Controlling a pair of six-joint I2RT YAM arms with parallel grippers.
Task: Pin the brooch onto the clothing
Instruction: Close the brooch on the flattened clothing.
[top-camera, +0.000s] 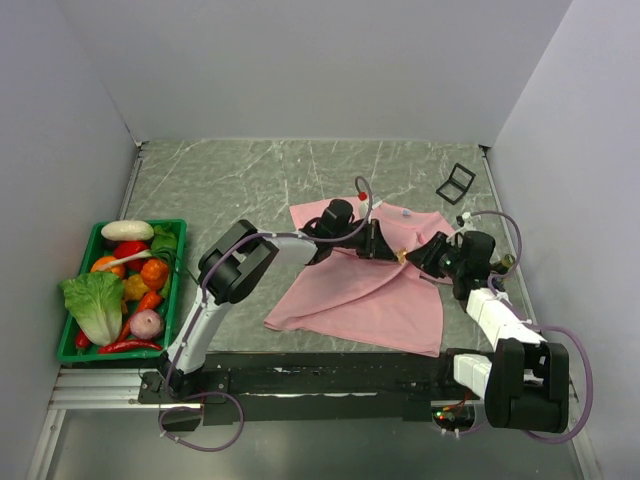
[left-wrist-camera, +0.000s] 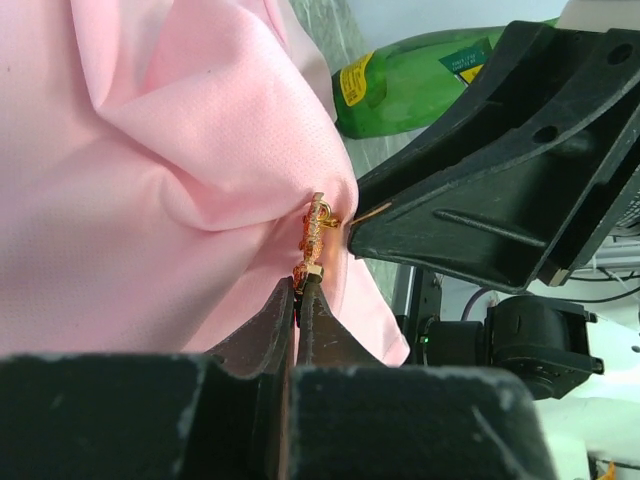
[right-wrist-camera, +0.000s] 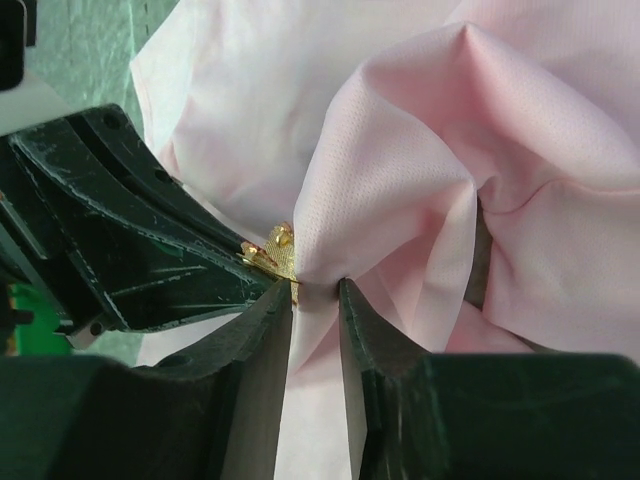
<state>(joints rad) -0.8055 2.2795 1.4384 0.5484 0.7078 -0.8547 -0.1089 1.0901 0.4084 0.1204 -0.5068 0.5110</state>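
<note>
Closest to the overhead camera are the two arm bases at the table's near edge. The left arm (top-camera: 235, 268) bends up and rightward, and the right arm (top-camera: 500, 320) reaches up and leftward. Just beyond, on the far left, a green basket (top-camera: 62, 352) sits full of vegetables.

Past the bases the clothing (top-camera: 370, 300) lies rumpled on the grey-green marbled table (top-camera: 230, 180), right of centre. Both grippers meet tip to tip over its upper right part.

My left gripper (top-camera: 380, 242) comes in from the left. Its wrist view shows the fingers pressed together, with the lower end of the brooch (left-wrist-camera: 312, 235) caught at their very tips. That pin stands on edge, gold and orange-red, against a raised fold of the pink fabric.

My right gripper (top-camera: 428, 256) faces it from the other side. In its own view the fingers (right-wrist-camera: 262, 340) stand part-way apart, and a gathered fold of the clothing fills the gap. I cannot tell whether they squeeze that fold or only straddle it. The pin sits just beyond one fingertip, touching the fabric.

Behind the right gripper, the left wrist view shows a green bottle (left-wrist-camera: 420, 85) standing on the table. Farther back, near the right rear corner, lies a small black frame-shaped object (top-camera: 456, 183).
</note>
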